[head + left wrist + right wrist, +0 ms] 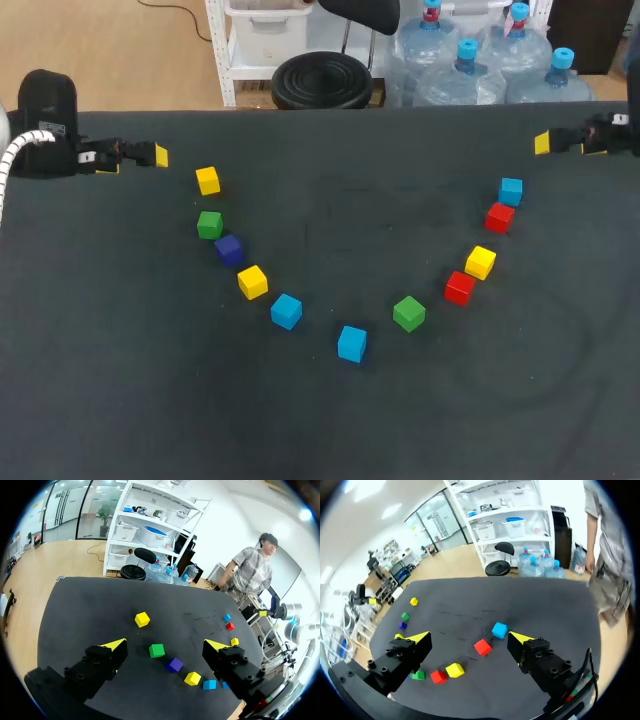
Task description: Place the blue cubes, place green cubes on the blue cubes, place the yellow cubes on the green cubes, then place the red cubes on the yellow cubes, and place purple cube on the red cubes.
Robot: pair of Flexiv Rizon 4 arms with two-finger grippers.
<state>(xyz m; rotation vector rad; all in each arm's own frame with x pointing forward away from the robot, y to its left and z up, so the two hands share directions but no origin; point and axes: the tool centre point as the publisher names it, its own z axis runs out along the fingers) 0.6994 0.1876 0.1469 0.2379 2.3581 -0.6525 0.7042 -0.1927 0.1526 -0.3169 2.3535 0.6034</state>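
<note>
Left arm [47, 120] black, white ribbed cable [18, 148]; both jaws blocky black, screw-studded, wedge-shaped yellow tips [114, 644].

1. Head view: the right arm [608, 133] runs off the right edge, only its end showing.
2. The left arm [45, 120] is cut by the left edge.
3. Left wrist view: a blue cube [223, 684] is mostly hidden behind one finger of the left gripper [165, 644].
4. Right wrist view: a green cube [418, 675] and a yellow cube [398, 636] are partly hidden behind one finger of the right gripper [468, 636].
5. The far purple cube [402, 625] there is too small for detail.
</note>
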